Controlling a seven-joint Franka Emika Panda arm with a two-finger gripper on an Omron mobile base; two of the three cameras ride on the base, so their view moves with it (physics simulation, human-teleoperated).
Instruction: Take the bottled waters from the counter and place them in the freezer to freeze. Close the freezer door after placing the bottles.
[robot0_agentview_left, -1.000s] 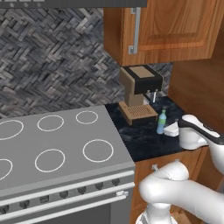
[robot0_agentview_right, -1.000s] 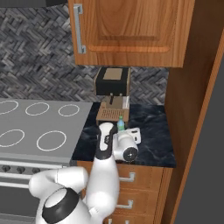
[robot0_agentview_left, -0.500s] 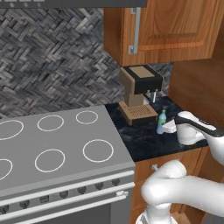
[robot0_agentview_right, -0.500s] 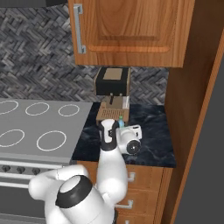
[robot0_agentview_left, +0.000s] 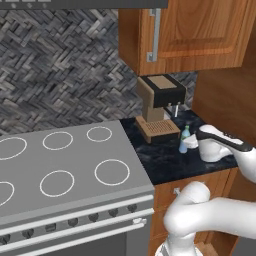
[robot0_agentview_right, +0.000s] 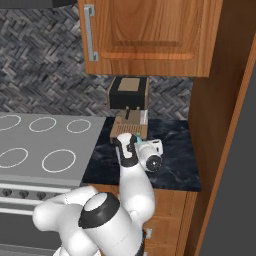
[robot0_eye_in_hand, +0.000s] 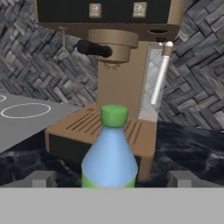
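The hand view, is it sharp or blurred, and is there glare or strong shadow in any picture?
Hand view: the green-capped bottle is close and soft-edged, and the coffee machine behind it is slightly blurred too. Left base view: even light, no glare, only a faint shadow under the wall cupboard. Right base view: equally flat and coarse.

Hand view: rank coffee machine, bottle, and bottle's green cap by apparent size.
1. Coffee machine, largest, though it stands behind the bottle.
2. Bottle, close to the camera, so it looks bigger than it is; its base is cut off.
3. Green cap, smallest.
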